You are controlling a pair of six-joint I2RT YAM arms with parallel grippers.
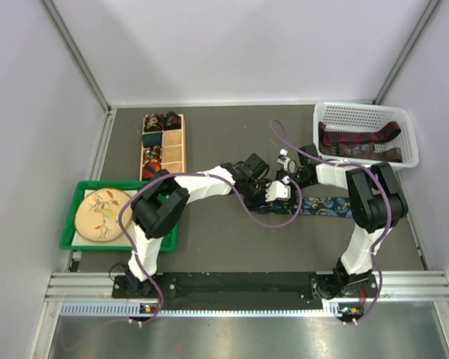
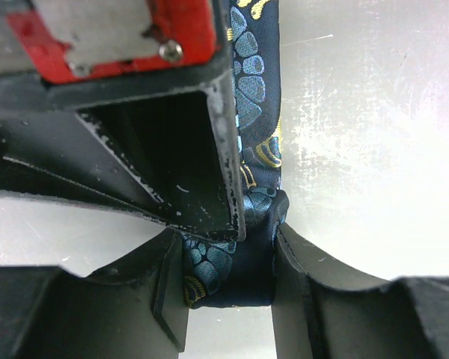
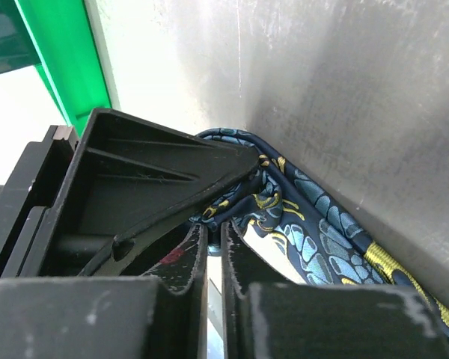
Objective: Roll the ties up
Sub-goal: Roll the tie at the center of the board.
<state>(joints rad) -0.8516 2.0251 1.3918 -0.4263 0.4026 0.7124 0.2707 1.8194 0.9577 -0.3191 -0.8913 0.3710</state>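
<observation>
As rolling is seemingly begun, the blue floral tie (image 1: 323, 207), flat on the surface (image 1: 232, 247), is clasped at its end by the L tool (image 2: 228, 277); R tool (image 3: 213, 247) is pinched shut alongside, hold unclear. Next: end to be curled over, fabric kept taut.

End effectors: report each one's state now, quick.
Left end effector: closed on the blue floral tie.
Right end effector: closed; whether it pinches the tie cannot be told.
</observation>
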